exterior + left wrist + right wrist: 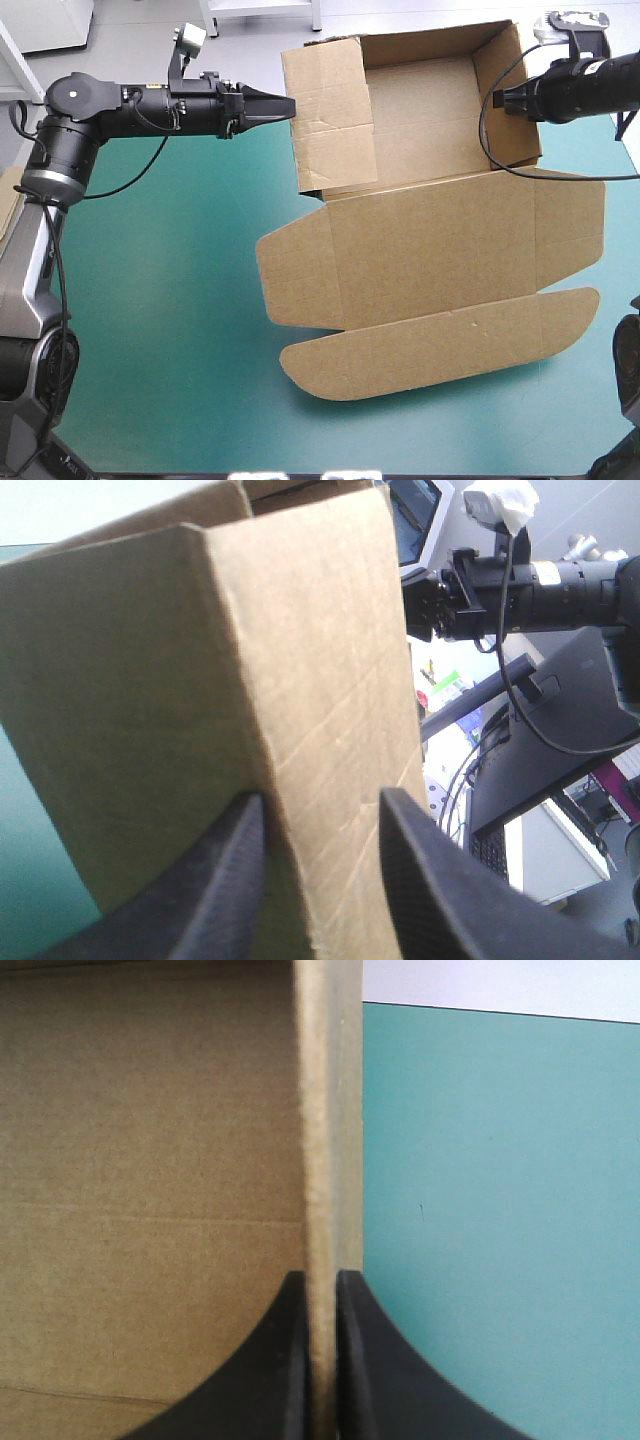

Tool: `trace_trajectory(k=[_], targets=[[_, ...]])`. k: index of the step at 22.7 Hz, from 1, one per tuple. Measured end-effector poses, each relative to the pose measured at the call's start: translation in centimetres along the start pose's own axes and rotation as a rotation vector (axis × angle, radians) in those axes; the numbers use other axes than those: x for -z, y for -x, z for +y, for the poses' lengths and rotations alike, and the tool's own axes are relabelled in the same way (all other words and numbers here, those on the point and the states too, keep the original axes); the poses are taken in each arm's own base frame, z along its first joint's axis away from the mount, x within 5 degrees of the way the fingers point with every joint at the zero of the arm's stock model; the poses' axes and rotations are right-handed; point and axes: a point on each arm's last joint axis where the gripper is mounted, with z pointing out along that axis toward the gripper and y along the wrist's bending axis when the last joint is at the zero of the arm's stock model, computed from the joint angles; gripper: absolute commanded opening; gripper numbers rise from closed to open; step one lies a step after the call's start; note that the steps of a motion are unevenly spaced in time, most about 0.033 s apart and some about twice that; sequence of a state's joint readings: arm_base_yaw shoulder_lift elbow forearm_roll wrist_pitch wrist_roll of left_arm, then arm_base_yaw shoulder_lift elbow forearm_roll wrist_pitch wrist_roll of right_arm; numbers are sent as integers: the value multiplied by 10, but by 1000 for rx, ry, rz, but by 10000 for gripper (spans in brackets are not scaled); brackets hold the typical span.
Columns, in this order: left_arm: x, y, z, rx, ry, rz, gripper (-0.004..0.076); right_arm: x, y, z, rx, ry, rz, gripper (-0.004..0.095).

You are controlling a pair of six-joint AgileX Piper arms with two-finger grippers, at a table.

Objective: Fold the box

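- The right gripper (320,1275) was clamped on the right wall of the box (440,250), the board's edge pinched between its two black fingers.
- The left gripper (318,798) met the left wall; its fingers stood partly apart, one on each face of the folded board, with the fold ridge running between them.
- The box sat toward the table's (160,330) far right, an open tray with its lid lying flat toward the near edge.
- Count: one box, two grippers, and four raised walls.
- The board was brown, matt and creased. The lid had square side wings and a long front flap with rounded ends. The cover was smooth teal-green.
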State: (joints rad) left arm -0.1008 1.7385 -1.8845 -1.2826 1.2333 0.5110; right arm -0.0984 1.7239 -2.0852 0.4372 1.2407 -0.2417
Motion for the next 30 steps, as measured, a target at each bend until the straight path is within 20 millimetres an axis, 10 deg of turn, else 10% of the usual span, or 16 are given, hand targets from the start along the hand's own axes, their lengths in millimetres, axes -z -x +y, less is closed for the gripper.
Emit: trace_trajectory(k=[23,30], targets=[[-50,-18,-2,13,296,62,468,-4,0,7,-17,11,4,-6],[-59,-20,3,-9,478,27,459,-17,0,38,49,-70,17,1]])
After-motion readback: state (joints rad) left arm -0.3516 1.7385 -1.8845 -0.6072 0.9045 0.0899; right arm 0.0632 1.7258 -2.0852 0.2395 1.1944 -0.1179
